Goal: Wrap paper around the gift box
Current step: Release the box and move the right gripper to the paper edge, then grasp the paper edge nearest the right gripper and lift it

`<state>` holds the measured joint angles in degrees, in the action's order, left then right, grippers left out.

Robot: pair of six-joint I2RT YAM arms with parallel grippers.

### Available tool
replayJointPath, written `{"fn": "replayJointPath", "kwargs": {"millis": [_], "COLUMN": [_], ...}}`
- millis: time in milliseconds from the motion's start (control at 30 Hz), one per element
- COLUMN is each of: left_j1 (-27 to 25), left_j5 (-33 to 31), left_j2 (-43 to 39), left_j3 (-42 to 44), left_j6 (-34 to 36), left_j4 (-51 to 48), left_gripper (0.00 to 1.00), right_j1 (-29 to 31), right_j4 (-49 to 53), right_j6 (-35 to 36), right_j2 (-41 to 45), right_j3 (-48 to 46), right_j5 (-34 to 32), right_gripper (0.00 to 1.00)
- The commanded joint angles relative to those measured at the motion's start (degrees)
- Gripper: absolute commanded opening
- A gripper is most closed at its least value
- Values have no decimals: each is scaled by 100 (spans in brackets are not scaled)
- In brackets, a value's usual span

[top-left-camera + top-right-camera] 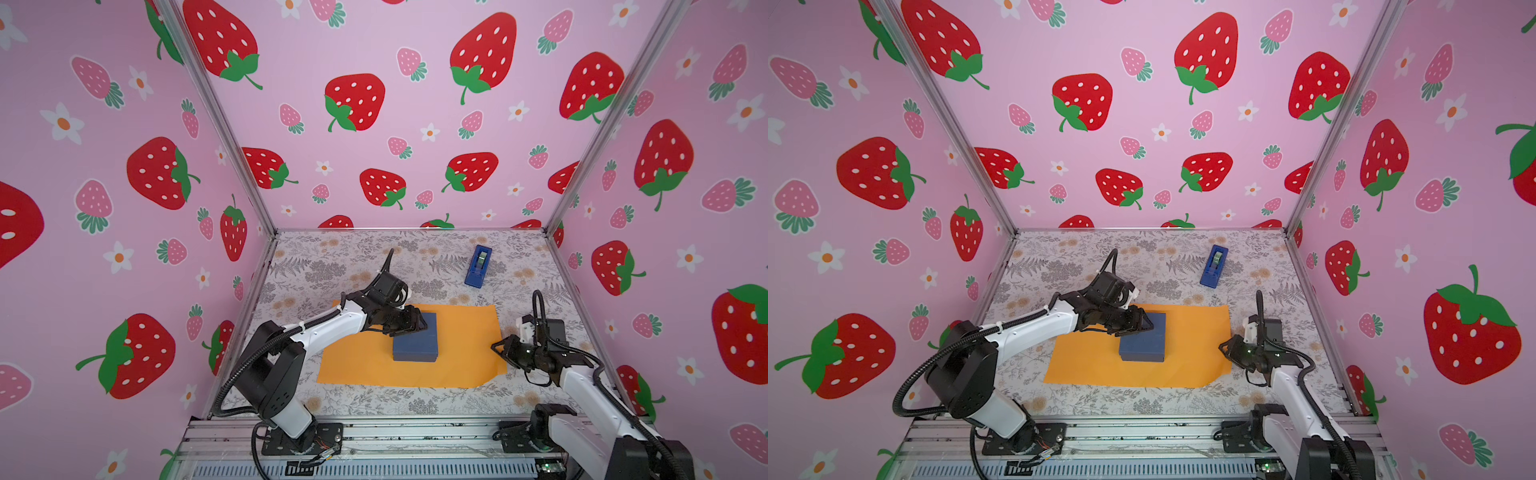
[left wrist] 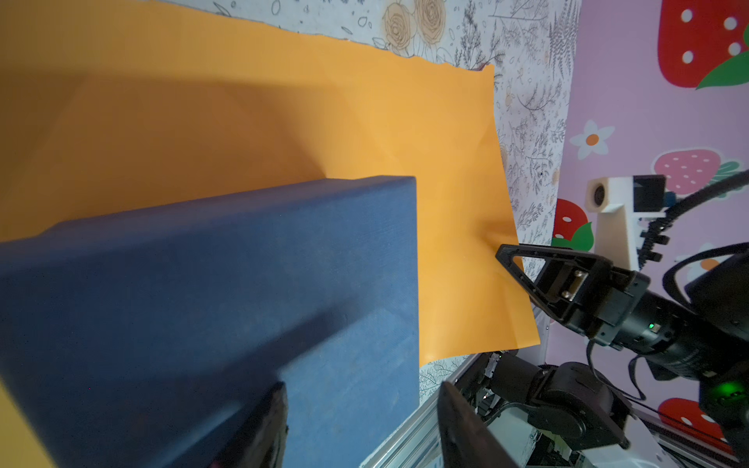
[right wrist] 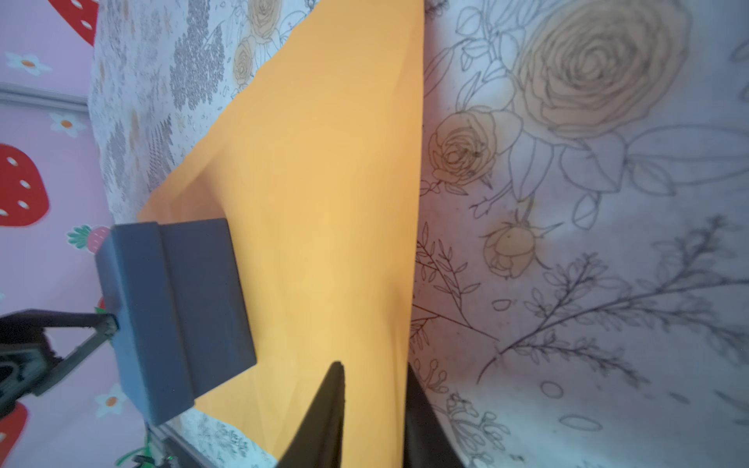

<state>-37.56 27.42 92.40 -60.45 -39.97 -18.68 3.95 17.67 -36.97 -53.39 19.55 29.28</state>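
Jaws of the right gripper stand narrow, with the outer edge of the paper running between the two dark fingers in the right wrist view. The fingers do not meet there, so a firm pinch cannot be told. The left wrist view shows the sheet puckered just at that gripper's tip. In both top views this gripper sits low and right of centre, at the sheet's right edge, the nearer of the two to the camera. Paper lies on the floral table covering, lower middle of the frame: bright orange, plain, long side running left to right. Its near right corner looks clipped or turned up; cannot tell which. On the sheet rests the gift box, slate-blue, lid on, a shade left of the sheet's centre, with only a slim orange strip beyond its far side. Reaching in from the left, the left gripper is at the box's far left corner, jaws part-open, one finger over the lid and the other past the box's side, holding nothing. Farther back, upper right of the table, a bright-blue tape dispenser lies on the covering, well apart from the sheet and both arms. Beyond it stands the pink strawberry-print wall.
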Motion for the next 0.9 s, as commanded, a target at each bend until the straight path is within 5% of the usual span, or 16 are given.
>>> {"fn": "replayJointPath", "kwargs": {"millis": [0, 67, 267, 867], "left_j1": [-10, -14, -14, -224], "left_j5": [-131, -148, -168, 76], "left_j2": [76, 41, -5, -53], "left_j3": [-27, -98, -396, -952], "left_j6": [6, 15, 27, -1133], "left_j4": [-136, -178, -346, 169], "left_gripper": [61, 61, 63, 62], "right_j1": [-20, -16, 311, 3160], "right_j4": [70, 61, 83, -883], "right_j6": [127, 170, 256, -973], "right_j2": [74, 157, 309, -293], "right_j3": [29, 55, 312, 1343], "right_j5": [55, 178, 336, -493], "right_gripper": [8, 1, 0, 0]}}
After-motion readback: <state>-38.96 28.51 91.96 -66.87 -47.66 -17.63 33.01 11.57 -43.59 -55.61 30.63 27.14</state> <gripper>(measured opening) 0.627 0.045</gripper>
